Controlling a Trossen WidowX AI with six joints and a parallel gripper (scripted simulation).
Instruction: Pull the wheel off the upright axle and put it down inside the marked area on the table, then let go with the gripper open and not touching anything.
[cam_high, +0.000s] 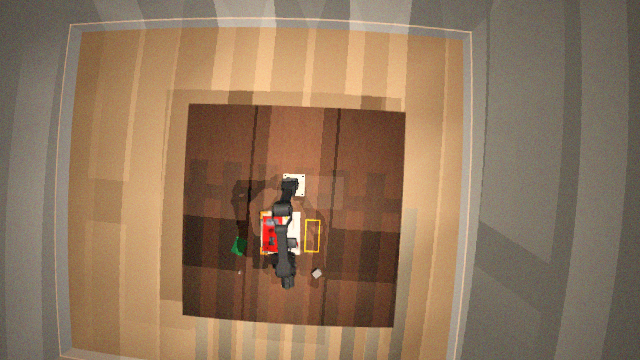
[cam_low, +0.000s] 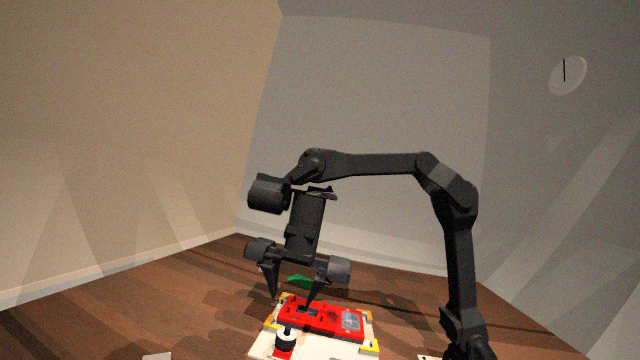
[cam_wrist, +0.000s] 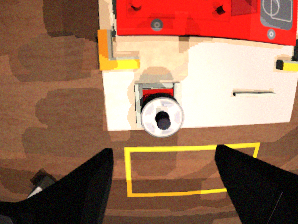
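Note:
The wheel (cam_low: 286, 343) (cam_wrist: 149, 118) has a pale rim and a white face. It sits on the upright dark axle (cam_low: 287, 330) (cam_wrist: 163, 120), over a small red base at the board's edge. The arm mostly hides that spot in the top view. My gripper (cam_low: 291, 301) (cam_wrist: 165, 153) is open and empty, with its fingers pointing down, above the board. The wheel shows beyond the fingertips in the wrist view, apart from both. The marked area, a yellow outline (cam_high: 305, 235) (cam_wrist: 128, 172), lies on the table beside the board and holds nothing.
The pale board (cam_low: 320, 351) (cam_wrist: 225, 110) also bears a red panel (cam_high: 270, 242) (cam_low: 332, 322) (cam_wrist: 185, 20) between orange and yellow corner brackets. A green piece (cam_high: 239, 246) (cam_low: 300, 281) lies beyond the panel. A small grey block (cam_high: 316, 273) lies near the marked area.

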